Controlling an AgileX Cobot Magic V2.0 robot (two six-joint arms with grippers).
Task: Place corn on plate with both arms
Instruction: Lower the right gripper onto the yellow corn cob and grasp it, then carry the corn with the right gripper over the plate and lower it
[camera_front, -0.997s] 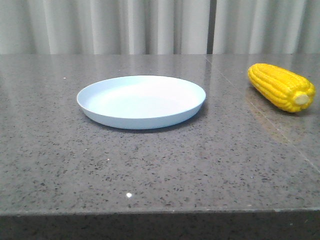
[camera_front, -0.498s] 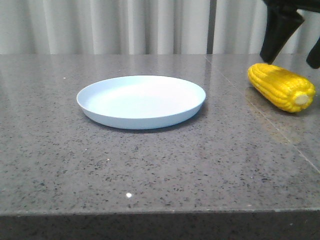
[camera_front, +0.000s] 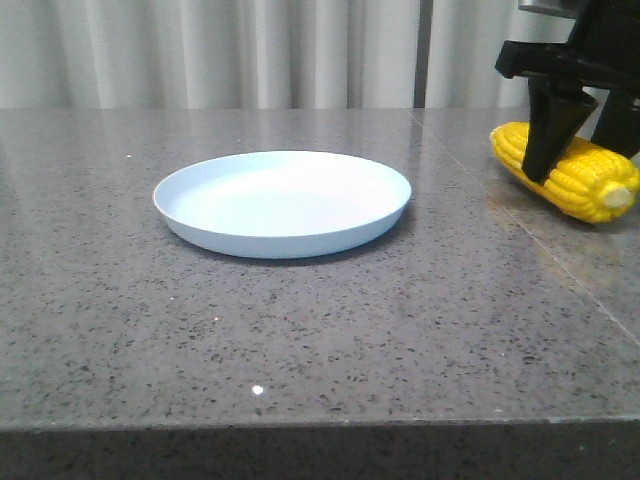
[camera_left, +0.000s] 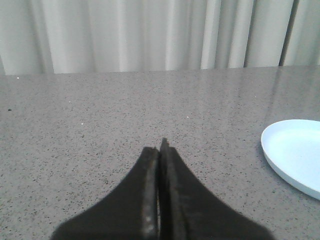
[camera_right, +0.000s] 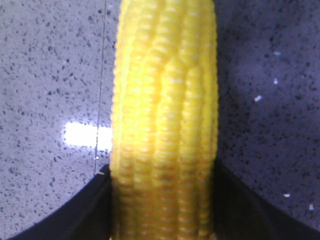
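Glossy yellow plastic corn cob (camera_front: 580, 178) lies at the round pale blue plate's (camera_front: 282, 203) three o'clock, well apart.

corn (camera_right: 165, 125) btwn dark fingers (camera_right: 65, 215), speckled grey table (camera_right: 50, 75)

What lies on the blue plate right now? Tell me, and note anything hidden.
Nothing lies on the plate: its pale blue surface is bare in the front view. The corn sits on the table to its right, between the right gripper's fingers. The left wrist view crops the plate's right side.
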